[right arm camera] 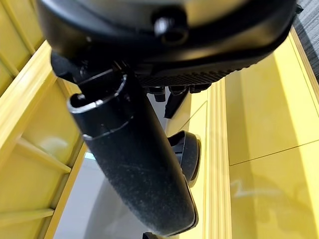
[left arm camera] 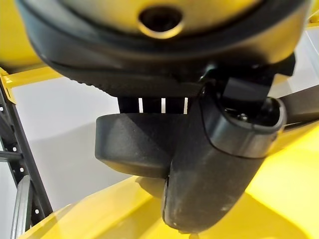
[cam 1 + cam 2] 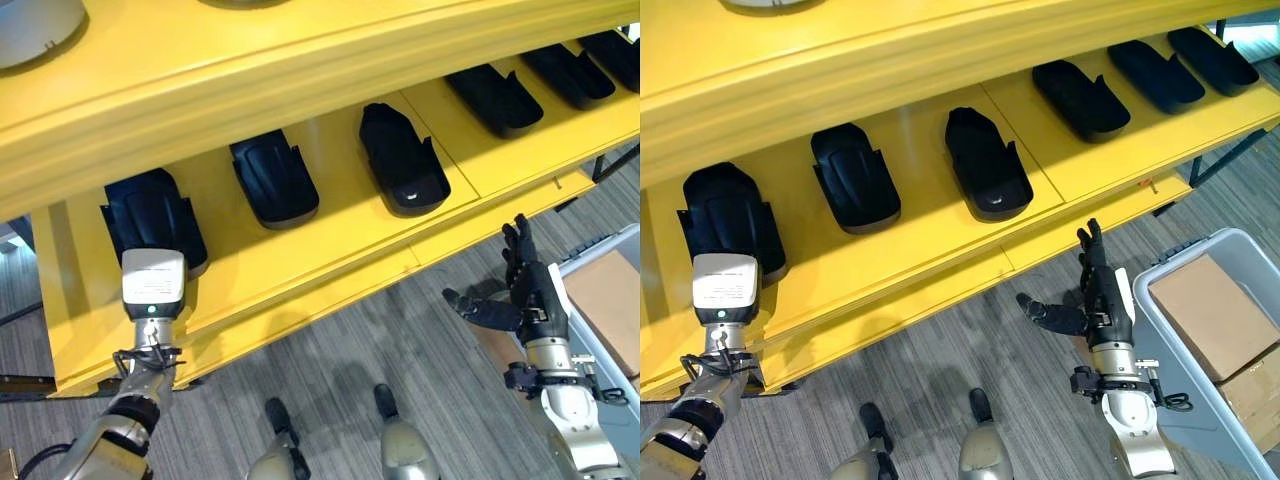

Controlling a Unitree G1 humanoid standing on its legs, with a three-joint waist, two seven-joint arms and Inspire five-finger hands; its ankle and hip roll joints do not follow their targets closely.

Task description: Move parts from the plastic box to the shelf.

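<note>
Six black moulded parts (image 3: pixel 403 160) are seated on the yellow shelf (image 3: pixel 330 255). The leftmost part (image 3: pixel 150 215) is met by the left hand (image 3: pixel 152 283), its fingers hidden; a nudge risks displacement. The right hand (image 3: pixel 1098 300) hangs spread, empty, beside the plastic box (image 3: pixel 1185 400).

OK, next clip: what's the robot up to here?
It is stocking a yellow shelf with black parts. The left hand rests at the leftmost part, its fingers hidden. The right hand hangs open and empty below the shelf edge, beside the grey plastic box. Five more parts already lie along the shelf.
</note>
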